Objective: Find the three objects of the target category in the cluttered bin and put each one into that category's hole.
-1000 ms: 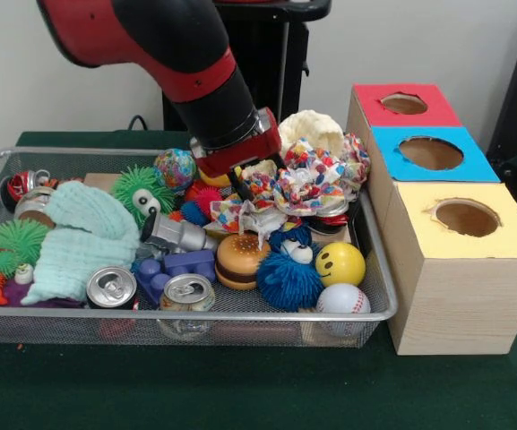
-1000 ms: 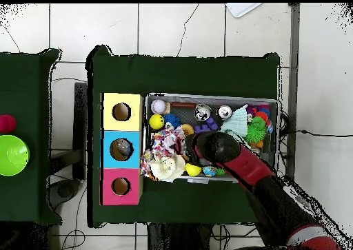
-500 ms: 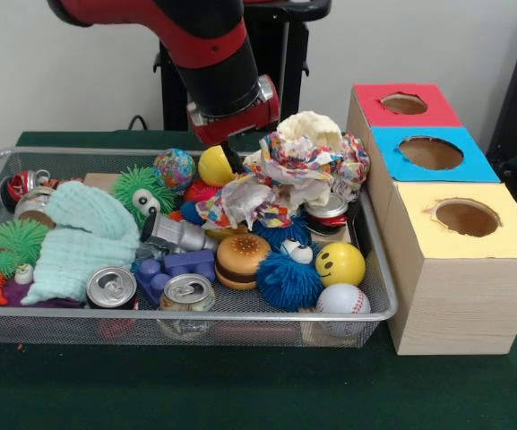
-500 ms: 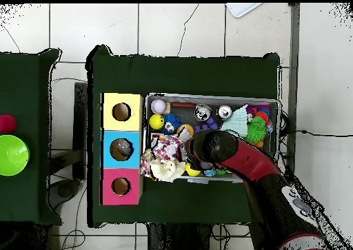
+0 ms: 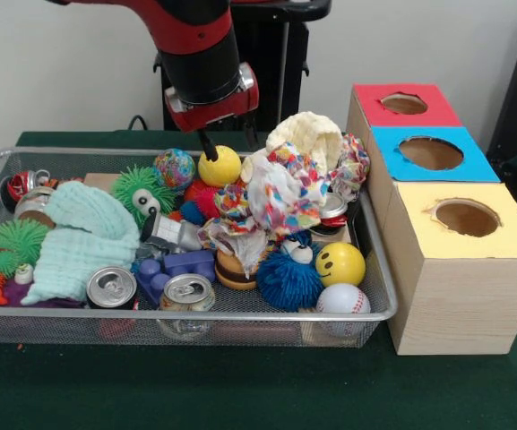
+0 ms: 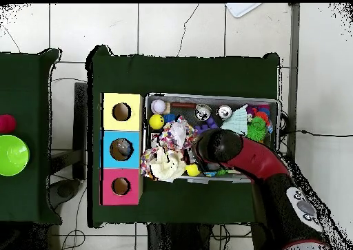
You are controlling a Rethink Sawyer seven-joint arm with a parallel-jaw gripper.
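My gripper hangs over the back of the wire bin, just above a yellow ball. A multicoloured patterned cloth stands in a heap to its right, apart from it, draped over the burger toy. A cream knitted cloth lies behind that heap, and a mint cloth lies at the left. The red, blue and yellow hole boxes stand right of the bin. In the overhead view the arm hides the gripper beside the patterned cloth.
The bin also holds two drink cans, a smiley ball, a baseball, a blue fuzzy toy, a green fuzzy toy and purple blocks. The boxes touch the bin's right side.
The arm rose and shifted left, away from the patterned cloth. The cloth was pulled up and has flopped forward over the burger toy.
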